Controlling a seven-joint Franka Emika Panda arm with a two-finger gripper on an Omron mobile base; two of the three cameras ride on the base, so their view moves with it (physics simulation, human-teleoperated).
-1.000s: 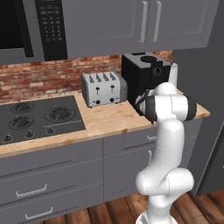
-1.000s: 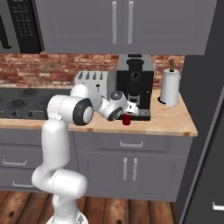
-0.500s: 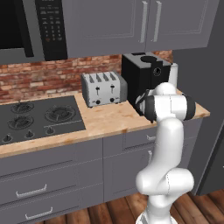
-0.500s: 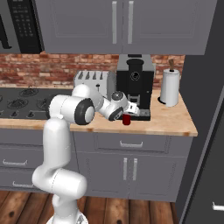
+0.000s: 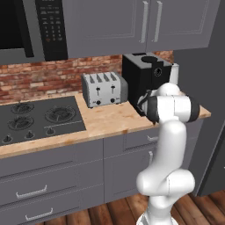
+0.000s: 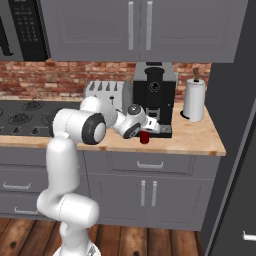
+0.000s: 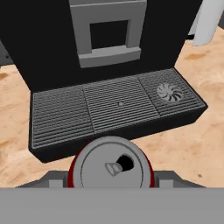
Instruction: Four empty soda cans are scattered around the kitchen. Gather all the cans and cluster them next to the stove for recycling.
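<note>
Hand (image 6: 145, 131): clamped on the soda can (image 7: 110, 167), fingers on either side.
Can: upright on the counter (image 6: 200, 141), just before the coffee machine (image 7: 100, 48).

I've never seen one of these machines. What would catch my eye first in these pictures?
Most striking is the big white robot arm bent low over the wooden counter, its gripper closed around a small red soda can. The can stands right in front of a black coffee machine; seen from the hand, its silver top sits just before the machine's ribbed drip tray. Further left lie a silver toaster and the black stove.
</note>
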